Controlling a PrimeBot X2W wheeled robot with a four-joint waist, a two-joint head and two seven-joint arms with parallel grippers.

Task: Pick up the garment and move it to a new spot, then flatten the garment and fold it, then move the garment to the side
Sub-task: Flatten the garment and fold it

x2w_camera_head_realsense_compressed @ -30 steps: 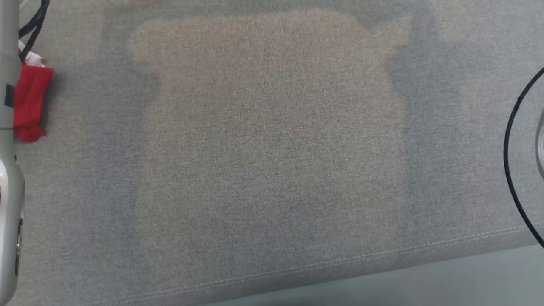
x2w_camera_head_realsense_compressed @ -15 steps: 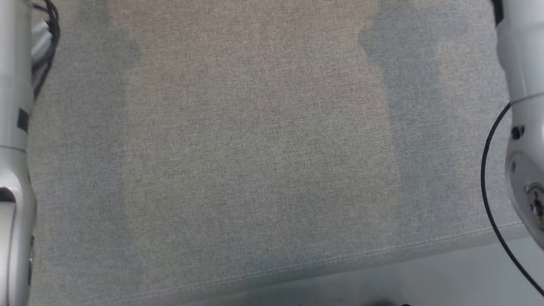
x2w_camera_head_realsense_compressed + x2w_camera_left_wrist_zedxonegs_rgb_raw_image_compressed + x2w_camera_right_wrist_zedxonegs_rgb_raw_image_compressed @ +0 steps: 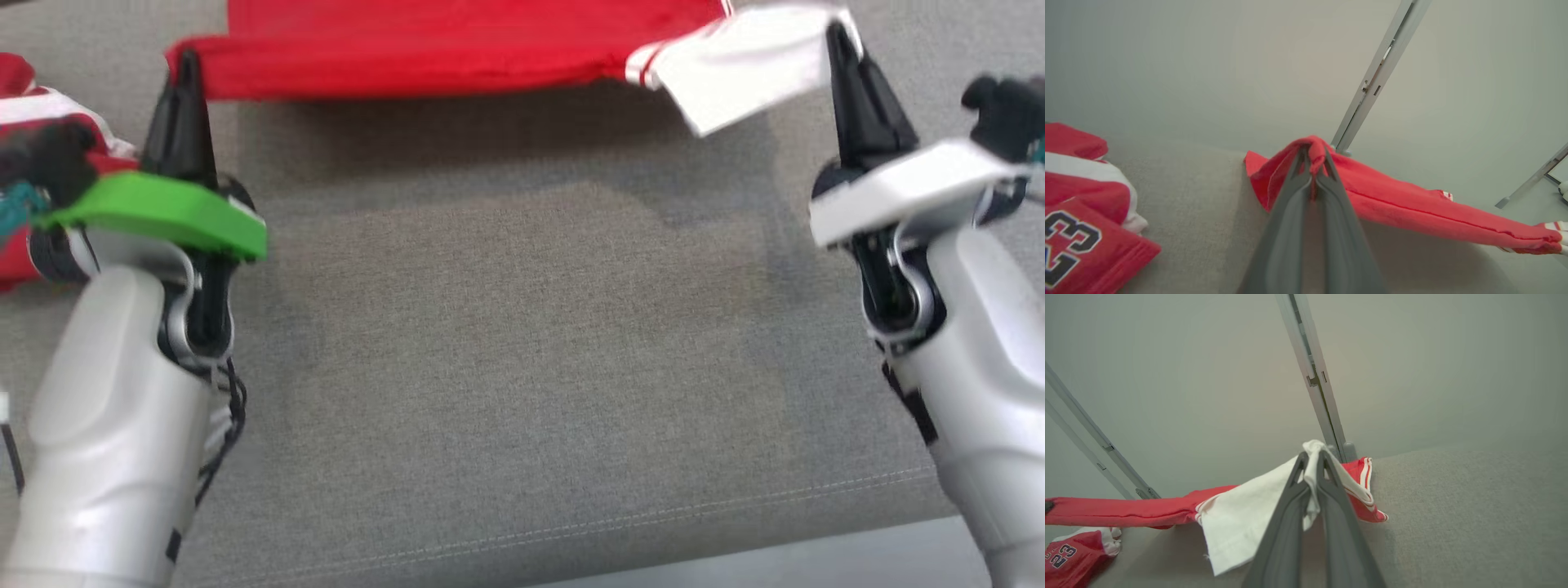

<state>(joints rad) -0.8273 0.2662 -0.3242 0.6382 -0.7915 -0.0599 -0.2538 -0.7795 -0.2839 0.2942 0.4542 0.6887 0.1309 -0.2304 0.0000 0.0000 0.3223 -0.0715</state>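
The garment (image 3: pixel 424 41) is red with a white panel (image 3: pixel 735 65) and hangs stretched in a band between my two grippers above the grey fabric surface. At its left end, my left gripper (image 3: pixel 184 73) is shut on a red corner; the left wrist view has the fingertips (image 3: pixel 1314 157) pinching bunched red cloth, with the garment (image 3: pixel 1412 204) running off to the right. At the other end, my right gripper (image 3: pixel 837 41) is shut on the white panel; in the right wrist view its fingertips (image 3: pixel 1312 457) clamp white cloth (image 3: pixel 1237 522).
Another red jersey (image 3: pixel 1081 228) numbered 23 lies on the surface beside my left arm, and its edge (image 3: pixel 24 131) shows in the head view. Grey metal posts (image 3: pixel 1376 77) (image 3: pixel 1314 375) stand behind the surface. The surface's stitched front edge (image 3: pixel 571 531) runs along the bottom.
The head view has shifted: earlier it held bare grey surface with forearms at its edges. Now both grippers and the stretched garment are in it.
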